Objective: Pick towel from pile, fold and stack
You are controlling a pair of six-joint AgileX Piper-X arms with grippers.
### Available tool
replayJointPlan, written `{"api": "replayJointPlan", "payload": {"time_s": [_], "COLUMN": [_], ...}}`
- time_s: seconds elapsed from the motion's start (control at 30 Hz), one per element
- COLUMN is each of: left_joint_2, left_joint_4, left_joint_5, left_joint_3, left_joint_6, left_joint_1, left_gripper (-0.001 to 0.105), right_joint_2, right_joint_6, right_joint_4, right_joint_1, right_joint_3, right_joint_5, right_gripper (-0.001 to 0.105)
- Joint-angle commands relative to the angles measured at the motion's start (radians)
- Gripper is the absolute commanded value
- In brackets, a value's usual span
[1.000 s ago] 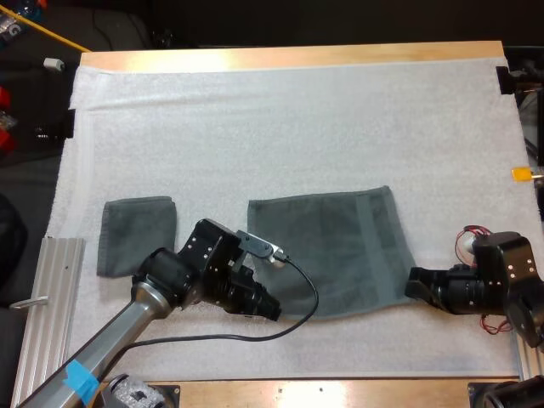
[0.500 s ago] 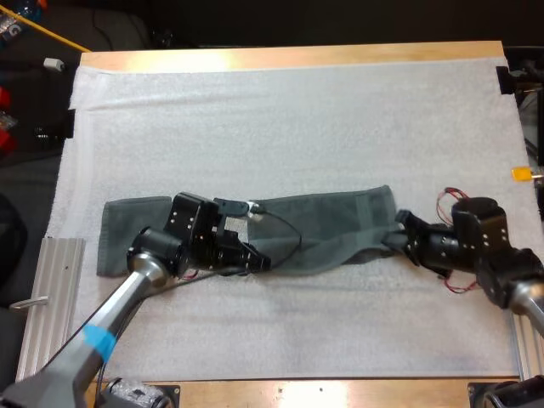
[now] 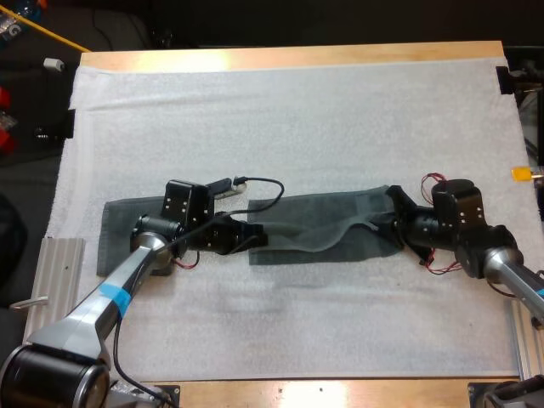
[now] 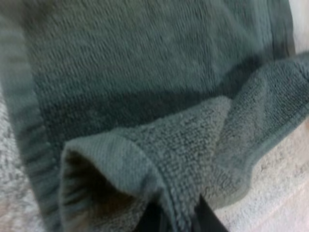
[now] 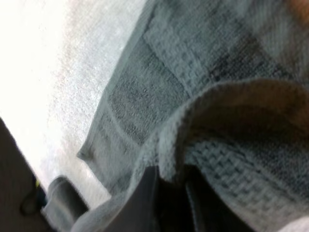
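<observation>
At the left of the white mat (image 3: 297,119) lies one small folded towel (image 3: 115,225), flat and partly under my left arm. Just right of it, my left pincer (image 3: 253,239) is clamped on the left end of the second towel (image 3: 323,231). This one is dark grey-green, doubled over into a rumpled band in mid-mat. Its long axis runs left to right, with the right end slightly farther away. My right pincer (image 3: 393,228) is closed on that right end. Two towels, two pincers.
</observation>
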Motion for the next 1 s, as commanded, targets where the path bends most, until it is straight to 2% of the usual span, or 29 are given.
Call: {"api": "replayJointPlan", "payload": {"time_s": [0.0, 0.2, 0.27, 0.37, 0.43, 0.47, 0.5, 0.63, 0.8, 0.97], "left_joint_2": [0.003, 0.024, 0.027, 0.027, 0.027, 0.027, 0.027, 0.027, 0.027, 0.027], "left_joint_4": [-0.029, -0.087, -0.100, -0.125, -0.141, -0.145, -0.155, -0.212, -0.318, -0.331], "left_joint_5": [0.014, 0.014, 0.014, 0.014, 0.014, 0.013, 0.008, 0.005, 0.005, 0.010], "left_joint_3": [-0.009, -0.009, -0.009, -0.009, -0.009, -0.009, -0.009, -0.009, -0.009, -0.009], "left_joint_6": [-0.024, -0.034, -0.034, -0.038, -0.056, -0.058, -0.058, -0.076, -0.143, -0.156], "left_joint_1": [0.005, 0.010, 0.010, 0.010, 0.010, 0.010, 0.010, 0.010, 0.010, 0.010], "left_gripper": [0.000, 0.000, 0.001, 0.010, 0.027, 0.031, 0.040, 0.061, 0.061, 0.061], "right_joint_2": [0.001, 0.002, 0.002, 0.002, 0.002, 0.002, 0.002, 0.002, 0.002, -0.003], "right_joint_6": [0.004, 0.011, 0.011, 0.011, 0.009, 0.008, 0.006, 0.007, -0.008, -0.154], "right_joint_4": [-0.021, -0.026, -0.035, -0.063, -0.098, -0.111, -0.137, -0.224, -0.284, -0.301], "right_joint_1": [-0.002, -0.002, -0.002, -0.002, -0.002, -0.002, -0.002, -0.002, -0.002, -0.002], "right_joint_3": [-0.007, -0.007, -0.007, -0.007, -0.007, -0.007, -0.007, -0.007, -0.007, -0.007], "right_joint_5": [0.012, 0.061, 0.061, 0.061, 0.061, 0.061, 0.063, 0.072, 0.092, 0.092], "right_gripper": [0.000, 0.000, 0.006, 0.029, 0.051, 0.054, 0.059, 0.059, 0.059, 0.059]}}
